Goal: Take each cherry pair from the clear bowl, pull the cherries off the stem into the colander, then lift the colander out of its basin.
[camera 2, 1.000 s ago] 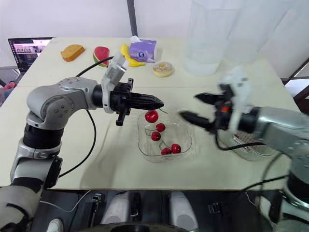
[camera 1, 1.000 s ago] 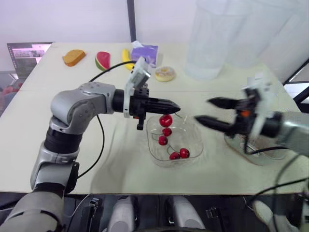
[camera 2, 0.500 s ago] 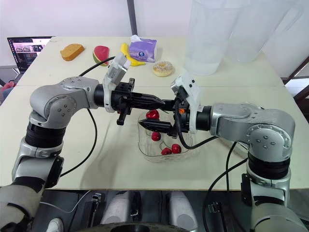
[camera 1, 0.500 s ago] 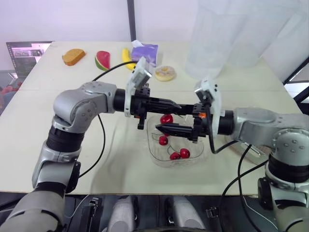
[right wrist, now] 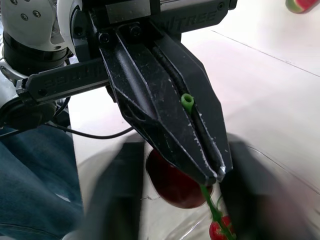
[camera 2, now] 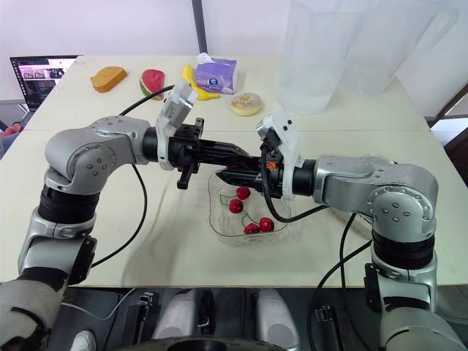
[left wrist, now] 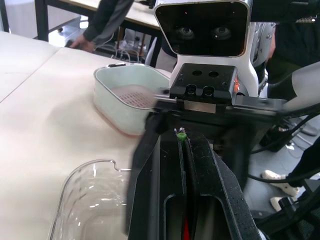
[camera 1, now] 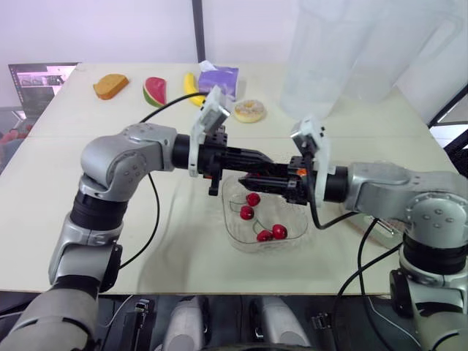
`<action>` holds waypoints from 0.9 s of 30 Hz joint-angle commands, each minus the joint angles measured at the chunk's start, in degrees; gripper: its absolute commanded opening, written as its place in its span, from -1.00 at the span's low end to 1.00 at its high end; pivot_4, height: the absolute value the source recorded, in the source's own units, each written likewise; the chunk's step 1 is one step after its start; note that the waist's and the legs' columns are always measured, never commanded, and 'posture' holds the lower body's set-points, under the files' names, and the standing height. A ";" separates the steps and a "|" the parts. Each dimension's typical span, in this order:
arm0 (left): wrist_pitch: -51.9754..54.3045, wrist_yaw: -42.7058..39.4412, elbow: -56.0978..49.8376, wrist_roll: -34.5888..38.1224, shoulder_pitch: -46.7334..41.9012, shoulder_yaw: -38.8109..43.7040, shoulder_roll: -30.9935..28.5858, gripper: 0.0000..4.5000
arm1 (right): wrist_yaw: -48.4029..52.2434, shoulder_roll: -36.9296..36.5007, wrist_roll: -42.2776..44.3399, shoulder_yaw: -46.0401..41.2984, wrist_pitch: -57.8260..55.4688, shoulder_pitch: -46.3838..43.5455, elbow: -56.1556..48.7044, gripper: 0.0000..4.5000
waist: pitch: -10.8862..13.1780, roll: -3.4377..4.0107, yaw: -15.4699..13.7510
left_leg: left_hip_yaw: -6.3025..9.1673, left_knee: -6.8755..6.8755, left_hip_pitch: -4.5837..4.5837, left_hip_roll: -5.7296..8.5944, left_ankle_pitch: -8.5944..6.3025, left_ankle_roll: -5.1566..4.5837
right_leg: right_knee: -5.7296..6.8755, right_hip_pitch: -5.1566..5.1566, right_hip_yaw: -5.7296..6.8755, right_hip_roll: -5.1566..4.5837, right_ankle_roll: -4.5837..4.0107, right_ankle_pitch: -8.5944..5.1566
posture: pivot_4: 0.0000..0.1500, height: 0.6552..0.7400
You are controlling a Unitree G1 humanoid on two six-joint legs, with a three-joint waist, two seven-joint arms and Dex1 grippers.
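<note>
Our left gripper (camera 1: 268,159) is clamped on the stem of a cherry pair (right wrist: 172,187), just above the clear bowl (camera 1: 292,228). Our right gripper (camera 1: 252,176) is closing, fingers (right wrist: 120,200) straddling the hanging cherry.

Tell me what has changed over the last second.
The right gripper swung in from the robot's right and is now closing around the cherry hanging under the left gripper. The left gripper stayed shut on the stem of that cherry pair. The clear bowl and its loose cherries have not moved.
</note>
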State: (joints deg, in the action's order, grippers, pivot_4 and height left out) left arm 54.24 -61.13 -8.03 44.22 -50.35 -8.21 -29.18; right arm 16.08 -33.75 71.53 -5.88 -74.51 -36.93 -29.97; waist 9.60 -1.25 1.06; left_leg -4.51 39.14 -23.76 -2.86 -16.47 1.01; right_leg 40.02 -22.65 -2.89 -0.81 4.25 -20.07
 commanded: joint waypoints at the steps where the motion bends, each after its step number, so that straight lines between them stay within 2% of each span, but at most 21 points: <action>1: -1.12 -0.30 -1.76 0.09 -0.21 1.23 -0.27 -1.00 | -0.49 0.02 1.46 -0.53 1.48 -0.31 -0.52 -0.73 | 0.00 0.00 0.00 | 0.00 0.00 0.00 0.00 0.00 0.00 | 0.00 0.00 0.00 0.00 0.00 0.00 | 1.00 1.00; 11: -1.76 -0.60 -1.39 -0.27 0.16 1.28 -0.44 -1.00 | 0.55 -3.01 -0.05 1.00 1.23 1.57 -2.22 -0.74 | 0.00 0.00 0.00 | 0.00 0.00 0.00 0.00 0.00 -0.01 | 0.00 0.00 0.00 -0.01 0.00 0.00 | 1.00 1.00; 18: -1.90 -0.59 -1.32 -0.36 0.40 1.39 -0.35 -1.00 | 2.36 -6.81 -6.35 4.65 2.69 6.79 -3.53 -0.74 | 0.00 0.00 -0.04 | 0.00 0.00 -0.01 0.01 -0.01 -0.02 | -0.01 0.00 0.00 -0.01 0.00 0.00 | 1.00 1.00; 23: -1.75 -0.46 -1.40 -0.22 0.51 1.45 -0.45 -1.00 | 3.25 -7.73 -7.73 3.62 3.54 8.84 -3.63 -0.74 | 0.00 0.00 0.01 | 0.00 0.00 -0.01 0.00 -0.01 -0.02 | -0.01 0.00 0.00 0.01 0.00 0.00 | 1.00 1.00; 27: -1.69 -0.47 -1.60 -0.24 0.90 1.51 -0.75 -1.00 | 2.76 -7.52 -4.37 -0.11 3.72 8.14 -3.62 -0.74 | 0.00 0.00 -0.04 | 0.00 0.00 -0.01 0.00 -0.01 -0.01 | -0.01 -0.01 0.00 0.02 0.00 0.00 | 1.00 1.00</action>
State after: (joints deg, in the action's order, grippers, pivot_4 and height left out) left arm 53.19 -61.33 -8.01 43.73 -49.53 -8.17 -29.30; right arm 18.83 -41.19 64.76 -2.61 -72.08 -27.68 -32.28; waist 9.60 -1.25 1.02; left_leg -4.51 39.14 -23.77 -2.86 -16.48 1.00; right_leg 40.01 -22.65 -2.89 -0.79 4.25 -20.07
